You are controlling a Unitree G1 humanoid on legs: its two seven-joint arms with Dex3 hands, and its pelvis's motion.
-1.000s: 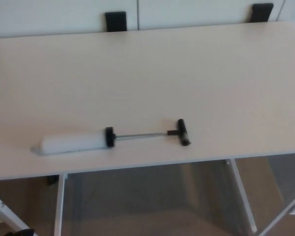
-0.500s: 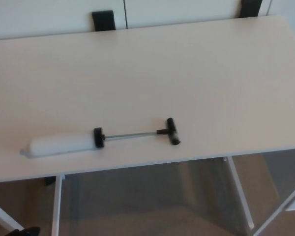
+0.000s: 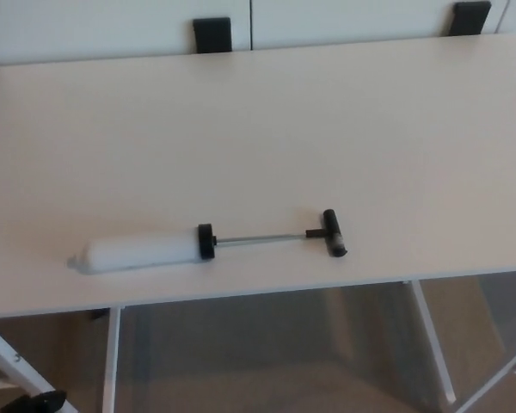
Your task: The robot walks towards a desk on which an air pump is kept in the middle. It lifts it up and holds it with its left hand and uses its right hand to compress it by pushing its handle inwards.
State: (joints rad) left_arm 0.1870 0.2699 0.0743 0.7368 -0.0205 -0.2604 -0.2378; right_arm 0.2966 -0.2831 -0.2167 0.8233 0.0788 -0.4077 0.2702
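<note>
An air pump lies flat on the pale desk (image 3: 267,129), close to the front edge. Its white cylinder (image 3: 138,250) points left and ends in a black cap (image 3: 206,242). A thin metal rod (image 3: 260,238) runs right from the cap, fully drawn out, to a black T-handle (image 3: 334,233). Of my hands, only the tip of the left one shows in the head view.
Two black brackets (image 3: 212,34) (image 3: 469,17) stand behind the desk's far edge against a white wall. White desk legs (image 3: 433,340) (image 3: 112,357) show below the front edge, over a tan floor. A white frame sits at the lower left.
The whole picture has shifted right since half a second ago, so the camera has moved. The pump lies as before on the desk.
</note>
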